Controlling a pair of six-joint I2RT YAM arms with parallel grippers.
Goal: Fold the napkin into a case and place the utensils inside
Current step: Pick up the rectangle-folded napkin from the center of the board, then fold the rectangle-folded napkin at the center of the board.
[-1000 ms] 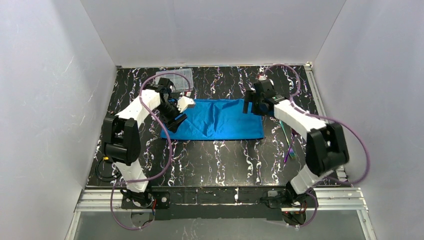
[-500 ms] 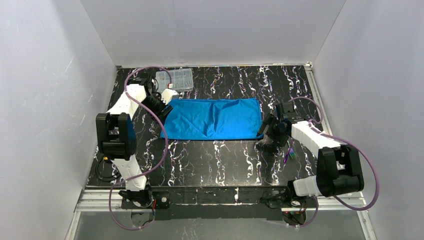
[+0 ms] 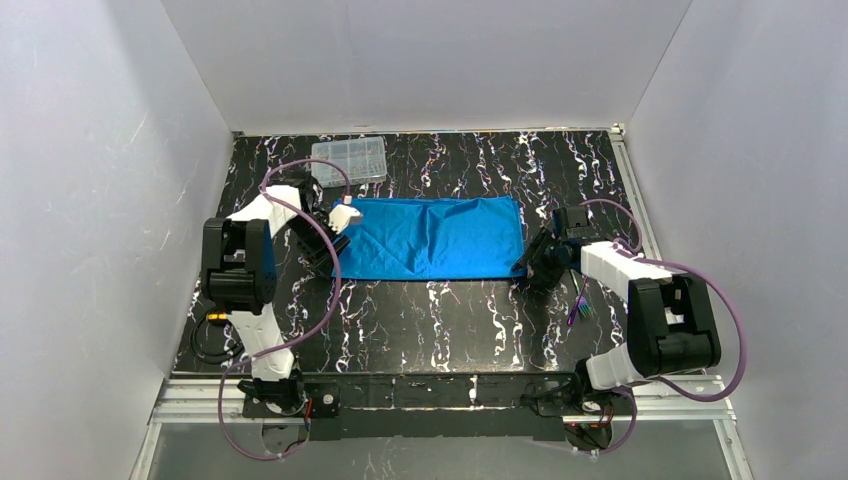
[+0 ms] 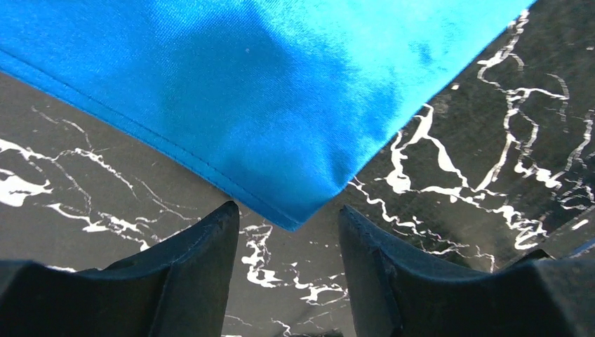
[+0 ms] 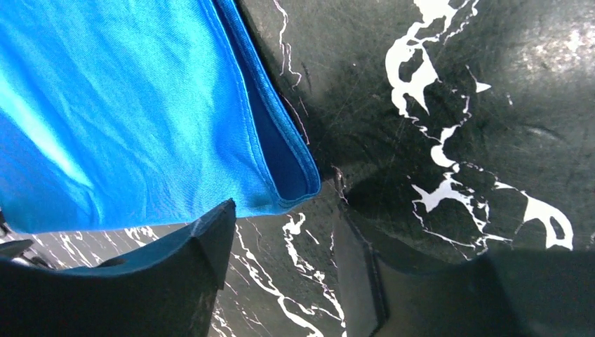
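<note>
**A:** Where is the napkin (image 3: pixel 430 238)?

**B:** It lies flat mid-table as a wide blue band. The utensils (image 3: pixel 577 303) lie off its near right end, outside it.

**A:** Why are both arms low at its near corners?

**B:** Probably to lift that near edge together for another fold.

**A:** Are they gripping it?

**B:** No. The left gripper (image 4: pixel 288 213) has its jaws parted, with the near left corner tip at their mouth. The right gripper (image 5: pixel 284 214) is also parted, with the near right corner between its jaws, and neither is clenched.

- napkin (image 4: pixel 281 84): both wrist cams only get one corner each, rest runs off frame
- utensils (image 3: pixel 577 304): top cam, tiny + partly behind right arm (image 3: pixel 620 265), can't count em or tell types
- box (image 3: pixel 349 160): contents way too small to tell
</note>
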